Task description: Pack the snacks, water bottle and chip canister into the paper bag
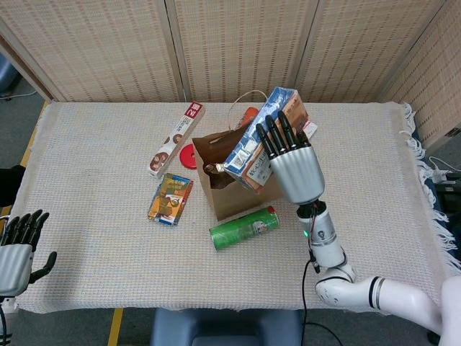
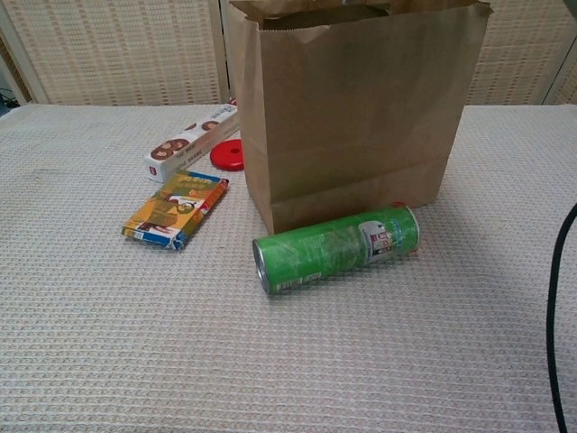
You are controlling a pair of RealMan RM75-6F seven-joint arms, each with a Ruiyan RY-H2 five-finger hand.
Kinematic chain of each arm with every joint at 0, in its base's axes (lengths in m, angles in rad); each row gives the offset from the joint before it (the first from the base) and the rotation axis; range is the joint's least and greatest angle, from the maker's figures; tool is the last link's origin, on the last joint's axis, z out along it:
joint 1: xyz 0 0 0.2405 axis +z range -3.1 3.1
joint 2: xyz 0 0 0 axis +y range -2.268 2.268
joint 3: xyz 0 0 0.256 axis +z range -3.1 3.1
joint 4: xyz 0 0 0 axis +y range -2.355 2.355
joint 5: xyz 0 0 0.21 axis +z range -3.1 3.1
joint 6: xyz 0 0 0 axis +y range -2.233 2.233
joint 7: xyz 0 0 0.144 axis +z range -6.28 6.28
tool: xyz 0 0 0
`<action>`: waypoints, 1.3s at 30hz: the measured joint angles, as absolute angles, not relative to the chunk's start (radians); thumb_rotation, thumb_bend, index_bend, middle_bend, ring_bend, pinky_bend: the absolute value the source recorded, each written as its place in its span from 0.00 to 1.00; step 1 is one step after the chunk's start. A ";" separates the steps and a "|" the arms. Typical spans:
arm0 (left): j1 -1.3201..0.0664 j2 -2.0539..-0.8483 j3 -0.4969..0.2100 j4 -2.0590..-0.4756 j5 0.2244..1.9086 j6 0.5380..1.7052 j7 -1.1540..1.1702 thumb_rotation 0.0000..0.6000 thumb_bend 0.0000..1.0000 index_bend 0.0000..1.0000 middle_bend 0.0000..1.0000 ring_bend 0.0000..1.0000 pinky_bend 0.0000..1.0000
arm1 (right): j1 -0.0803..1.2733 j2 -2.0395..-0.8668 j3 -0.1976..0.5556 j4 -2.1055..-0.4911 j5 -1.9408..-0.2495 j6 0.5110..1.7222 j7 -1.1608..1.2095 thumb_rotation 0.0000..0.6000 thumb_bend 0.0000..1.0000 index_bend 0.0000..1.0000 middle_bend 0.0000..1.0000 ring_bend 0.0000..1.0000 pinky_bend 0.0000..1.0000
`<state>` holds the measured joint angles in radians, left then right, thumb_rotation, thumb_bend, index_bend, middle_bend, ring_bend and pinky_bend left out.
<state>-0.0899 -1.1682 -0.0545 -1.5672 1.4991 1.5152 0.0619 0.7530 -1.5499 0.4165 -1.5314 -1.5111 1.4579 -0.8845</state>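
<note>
The right hand [image 1: 292, 162] grips a blue snack box [image 1: 261, 140], tilted above the open mouth of the paper bag [image 2: 356, 117], which stands upright on the desk [image 1: 94, 216]. The green chip canister [image 2: 335, 248] lies on its side just in front of the bag. The left hand [image 1: 18, 249] hangs at the desk's near left corner, seemingly holding nothing, fingers loosely apart.

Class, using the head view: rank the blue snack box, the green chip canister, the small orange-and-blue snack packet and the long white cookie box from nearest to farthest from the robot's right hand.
1. Blue snack box: held in the right hand, above the paper bag.
2. Green chip canister: lying just below-left of the hand.
3. Orange-and-blue snack packet: further left, flat on the table.
4. Long white cookie box: far left, toward the back.
</note>
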 measured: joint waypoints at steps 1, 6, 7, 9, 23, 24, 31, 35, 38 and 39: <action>-0.090 -1.168 -0.054 -1.566 1.501 1.517 0.055 1.00 0.38 0.02 0.00 0.00 0.00 | 0.753 -1.549 0.417 -1.529 -1.509 1.459 -0.901 1.00 0.18 0.79 0.64 0.63 0.66; -0.089 -1.171 -0.053 -1.555 1.509 1.522 0.041 1.00 0.38 0.02 0.00 0.00 0.00 | 0.754 -1.549 0.417 -1.512 -1.491 1.464 -1.008 1.00 0.18 0.79 0.64 0.63 0.66; -0.089 -1.171 -0.053 -1.556 1.509 1.522 0.041 1.00 0.38 0.02 0.00 0.00 0.00 | 0.755 -1.550 0.416 -1.509 -1.486 1.464 -1.026 1.00 0.18 0.79 0.64 0.63 0.66; -0.089 -1.171 -0.053 -1.557 1.509 1.522 0.042 1.00 0.38 0.02 0.00 0.00 0.00 | 0.760 -1.556 0.415 -1.496 -1.473 1.461 -1.061 1.00 0.18 0.79 0.64 0.63 0.66; -0.090 -1.168 -0.053 -1.556 1.509 1.519 0.034 1.00 0.38 0.02 0.00 0.00 0.00 | 0.838 -1.624 0.465 -1.413 -1.411 1.439 -1.120 1.00 0.18 0.79 0.64 0.63 0.66; -0.090 -1.168 -0.053 -1.556 1.509 1.518 0.033 1.00 0.38 0.02 0.00 0.00 0.00 | 0.855 -1.635 0.483 -1.402 -1.398 1.439 -1.120 1.00 0.18 0.79 0.64 0.63 0.66; -0.091 -1.165 -0.051 -1.554 1.511 1.516 0.023 1.00 0.38 0.02 0.00 0.00 0.00 | 0.884 -1.651 0.485 -1.365 -1.372 1.437 -1.127 1.00 0.18 0.78 0.64 0.63 0.66; -0.090 -1.165 -0.051 -1.554 1.513 1.517 0.023 1.00 0.38 0.02 0.00 0.00 0.00 | 0.880 -1.640 0.434 -1.348 -1.385 1.418 -1.136 1.00 0.18 0.76 0.64 0.62 0.66; -0.090 -1.166 -0.050 -1.553 1.513 1.519 0.025 1.00 0.38 0.02 0.00 0.00 0.00 | 0.873 -1.639 0.404 -1.336 -1.381 1.402 -1.142 1.00 0.18 0.73 0.64 0.61 0.64; -0.090 -1.166 -0.051 -1.553 1.513 1.519 0.025 1.00 0.39 0.02 0.00 0.00 0.00 | 0.871 -1.639 0.401 -1.337 -1.373 1.398 -1.145 1.00 0.18 0.71 0.64 0.60 0.62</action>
<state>-0.0897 -1.1661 -0.0507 -1.5530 1.5129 1.5192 0.0248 0.8713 -1.6394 0.4012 -1.3370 -1.3731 1.3978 -1.1451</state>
